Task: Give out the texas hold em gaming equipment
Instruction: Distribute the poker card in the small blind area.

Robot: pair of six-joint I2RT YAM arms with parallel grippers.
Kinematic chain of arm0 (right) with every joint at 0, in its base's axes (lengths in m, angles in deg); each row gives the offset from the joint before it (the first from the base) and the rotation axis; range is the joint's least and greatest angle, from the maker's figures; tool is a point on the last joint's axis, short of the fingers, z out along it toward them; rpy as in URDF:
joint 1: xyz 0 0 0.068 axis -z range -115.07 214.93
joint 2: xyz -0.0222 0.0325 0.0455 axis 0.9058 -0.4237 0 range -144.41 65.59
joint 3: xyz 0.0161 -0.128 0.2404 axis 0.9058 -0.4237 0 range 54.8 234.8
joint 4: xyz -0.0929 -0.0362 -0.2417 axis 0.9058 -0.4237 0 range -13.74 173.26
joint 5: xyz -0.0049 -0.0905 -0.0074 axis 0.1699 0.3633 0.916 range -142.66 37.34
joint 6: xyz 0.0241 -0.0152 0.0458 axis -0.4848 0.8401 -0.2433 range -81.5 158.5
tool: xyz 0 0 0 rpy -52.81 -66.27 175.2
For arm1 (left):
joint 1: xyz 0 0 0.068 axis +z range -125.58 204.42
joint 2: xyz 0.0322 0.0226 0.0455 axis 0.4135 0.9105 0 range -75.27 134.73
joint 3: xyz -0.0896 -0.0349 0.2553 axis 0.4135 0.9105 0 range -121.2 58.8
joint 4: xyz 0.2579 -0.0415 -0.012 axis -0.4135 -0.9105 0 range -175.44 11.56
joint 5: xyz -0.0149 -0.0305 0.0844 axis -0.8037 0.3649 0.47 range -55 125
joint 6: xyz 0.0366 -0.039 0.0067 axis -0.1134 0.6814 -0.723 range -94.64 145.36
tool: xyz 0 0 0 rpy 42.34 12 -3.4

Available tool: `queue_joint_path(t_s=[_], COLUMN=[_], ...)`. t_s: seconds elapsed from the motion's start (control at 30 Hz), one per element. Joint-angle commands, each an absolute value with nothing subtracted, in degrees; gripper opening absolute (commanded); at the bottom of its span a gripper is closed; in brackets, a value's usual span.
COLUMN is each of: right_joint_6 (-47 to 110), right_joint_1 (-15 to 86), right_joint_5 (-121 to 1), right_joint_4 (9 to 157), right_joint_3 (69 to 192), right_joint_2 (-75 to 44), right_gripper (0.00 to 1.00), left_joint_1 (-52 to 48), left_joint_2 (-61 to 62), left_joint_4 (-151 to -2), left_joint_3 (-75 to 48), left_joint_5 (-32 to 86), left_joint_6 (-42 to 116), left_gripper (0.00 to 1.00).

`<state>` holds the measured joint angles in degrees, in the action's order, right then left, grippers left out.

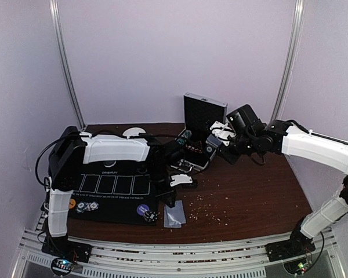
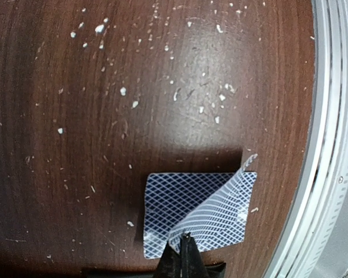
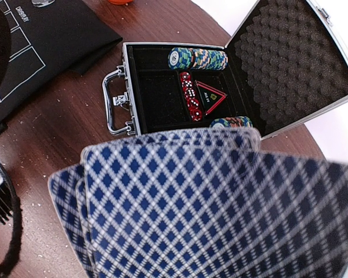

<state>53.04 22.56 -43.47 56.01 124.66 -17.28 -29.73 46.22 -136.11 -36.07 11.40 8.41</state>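
Observation:
Two blue-backed playing cards lie near the table's front edge. One card (image 2: 174, 200) lies flat. The other card (image 2: 220, 211) rests on it, bent upward, one corner pinched in my shut left gripper (image 2: 185, 240). From above, that gripper (image 1: 173, 201) points down just behind these cards (image 1: 175, 218). My right gripper (image 1: 214, 143) hovers by the open case, shut on a fanned deck of cards (image 3: 220, 208) that hides its fingers. Striped poker chips (image 1: 87, 206) and an orange disc (image 1: 72, 204) sit on the black mat (image 1: 113, 194).
An open metal case (image 3: 156, 98) with foam lid holds chip stacks (image 3: 197, 58) and red dice (image 3: 190, 95). From above, the case (image 1: 203, 113) stands at the back centre. White crumbs litter the wooden table (image 1: 249, 197). A metal rail (image 2: 336, 145) runs along the front edge.

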Motion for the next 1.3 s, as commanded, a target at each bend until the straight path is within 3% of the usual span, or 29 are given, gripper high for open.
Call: queue_joint_path(t_s=[0.0,0.4,0.53,1.27], right_joint_6=[51.87,51.72,51.68,51.52], right_joint_1=[22.92,22.91,22.91,22.92], right_joint_5=[-43.30,-43.17,-43.08,-43.01], right_joint_4=[56.14,56.15,56.10,55.96], right_joint_3=[124.50,124.14,124.06,124.00], right_joint_2=[-15.67,-15.53,-15.44,-15.29], right_gripper=[0.41,0.41,0.41,0.41], left_joint_1=[-29.83,-29.94,-30.15,-31.56], left_joint_2=[48.06,50.28,51.01,52.63], left_joint_4=[-136.92,-136.82,-136.45,-134.72], left_joint_3=[-38.59,-39.24,-40.17,-42.46], left_joint_5=[13.11,13.37,14.03,13.35], left_joint_6=[6.76,6.90,7.29,6.38], left_gripper=[0.00,0.00,0.08,0.23])
